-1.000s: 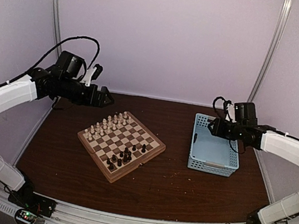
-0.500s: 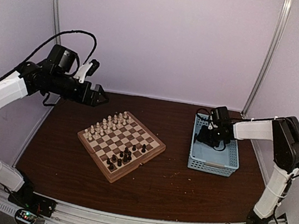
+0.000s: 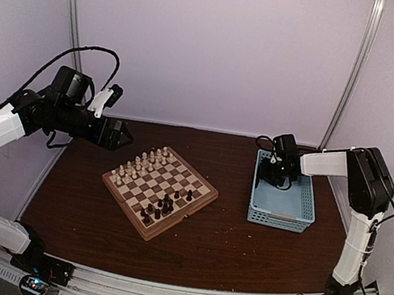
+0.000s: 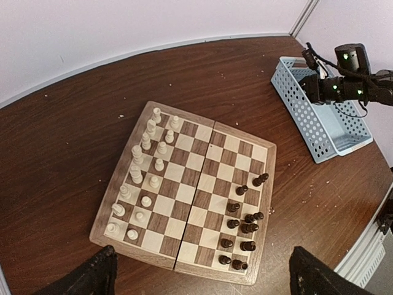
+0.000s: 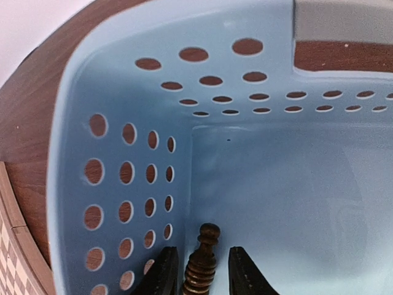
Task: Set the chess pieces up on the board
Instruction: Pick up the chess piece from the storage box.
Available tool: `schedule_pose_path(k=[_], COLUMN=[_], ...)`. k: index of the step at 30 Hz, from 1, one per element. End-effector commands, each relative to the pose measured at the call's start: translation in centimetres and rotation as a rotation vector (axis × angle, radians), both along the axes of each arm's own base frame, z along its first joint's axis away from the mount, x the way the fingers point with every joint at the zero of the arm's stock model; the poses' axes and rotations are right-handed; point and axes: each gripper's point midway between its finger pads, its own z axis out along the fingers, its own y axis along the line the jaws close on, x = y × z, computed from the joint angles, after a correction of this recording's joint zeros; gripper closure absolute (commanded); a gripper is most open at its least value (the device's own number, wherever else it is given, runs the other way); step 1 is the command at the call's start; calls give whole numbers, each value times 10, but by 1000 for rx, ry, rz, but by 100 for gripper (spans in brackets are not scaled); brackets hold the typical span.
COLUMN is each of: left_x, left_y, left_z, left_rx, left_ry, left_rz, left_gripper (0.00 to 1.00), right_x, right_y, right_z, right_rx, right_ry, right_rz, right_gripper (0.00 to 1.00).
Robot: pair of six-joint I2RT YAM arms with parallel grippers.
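The board (image 3: 207, 191) lies at the table's middle, also in the left wrist view (image 4: 198, 184). Cream chess pieces (image 3: 139, 164) stand in two rows on its far-left side (image 4: 147, 167). Dark pieces (image 3: 161, 205) cluster on the near side (image 4: 242, 222); all stand upright. My left gripper (image 3: 124, 137) hangs open and empty, high over the table left of the board (image 4: 206, 271). My right gripper (image 3: 274, 177) is down in the basket's far-left corner. Its jaws (image 5: 201, 265) are open, either side of one dark turned piece (image 5: 206, 241), with small gaps.
The light blue perforated basket (image 3: 281, 221) stands right of the board; its inner wall (image 5: 123, 123) is close on the left of my right fingers. Crumbs dot the dark wooden table (image 3: 226, 248).
My right arm has swung left and dropped into the basket's far-left corner. My left arm has drawn back to the left, away from the board.
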Motion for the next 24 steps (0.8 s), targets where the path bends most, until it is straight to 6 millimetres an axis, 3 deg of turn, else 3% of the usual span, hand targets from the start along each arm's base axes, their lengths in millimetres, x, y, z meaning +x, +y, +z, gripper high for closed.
schedule_pose_path(k=[1, 8, 10, 12, 19, 24], left_x=[3, 1, -3, -7, -17, -25], left_y=[3, 1, 2, 3, 4, -20], left_z=[15, 13, 14, 15, 18, 20], left_rx=[19, 13, 8, -3, -28, -133], left_ry=[-79, -73, -73, -76, -79, -55], left_rz=[-8, -26, -27, -30, -41, -154], left_gripper=[2, 2, 2, 2, 2, 2], right_x=[2, -5, -7, -10, -17, -32], right_y=[-4, -11, -18, -24, -28, -23], right_z=[-15, -39, -36, -27, 29, 58], right_rx=[-29, -97, -139, -169, -139, -120], right_ry=[46, 131, 132, 127, -17, -68], right_rz=[-19, -29, -36, -41, -35, 40], right_gripper=[68, 69, 84, 92, 93, 93])
